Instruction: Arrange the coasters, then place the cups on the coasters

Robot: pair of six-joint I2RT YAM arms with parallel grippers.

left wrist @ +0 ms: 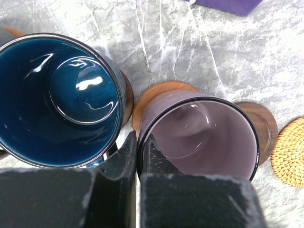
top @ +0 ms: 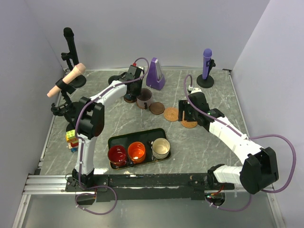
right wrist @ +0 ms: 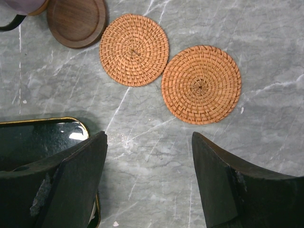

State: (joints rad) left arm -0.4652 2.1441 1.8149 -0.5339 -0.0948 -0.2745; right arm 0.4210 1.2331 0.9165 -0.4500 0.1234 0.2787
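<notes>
Left jaws are closed on the rim of the lilac cup (left wrist: pixel 204 135), one finger inside and one outside, in the gap next to the navy cup (left wrist: pixel 57 99). The lilac cup sits on a wooden coaster (left wrist: pixel 159 90) at the far middle of the table (top: pixel 204 152). The navy cup is just left of it, nearly touching, with a brown coaster edge showing under its right side.

Right of the lilac cup is a row of bare coasters. The dark wooden coaster (right wrist: pixel 76 21) comes first, with the first woven coaster (right wrist: pixel 134 50) just beside it. The second woven coaster (right wrist: pixel 201 84) lies edge to edge with the first.

Right jaws are wide open and hold nothing. They hang over bare table on the near side of the woven coasters, with the tray corner under the left finger.

The black tray (top: pixel 137 137) at near middle holds the red cup (top: pixel 117 154), orange cup (top: pixel 137 151) and cream cup (top: pixel 161 147), left to right. None of the three is on a coaster. A purple metronome (top: pixel 155 74) stands behind the lilac cup.
</notes>
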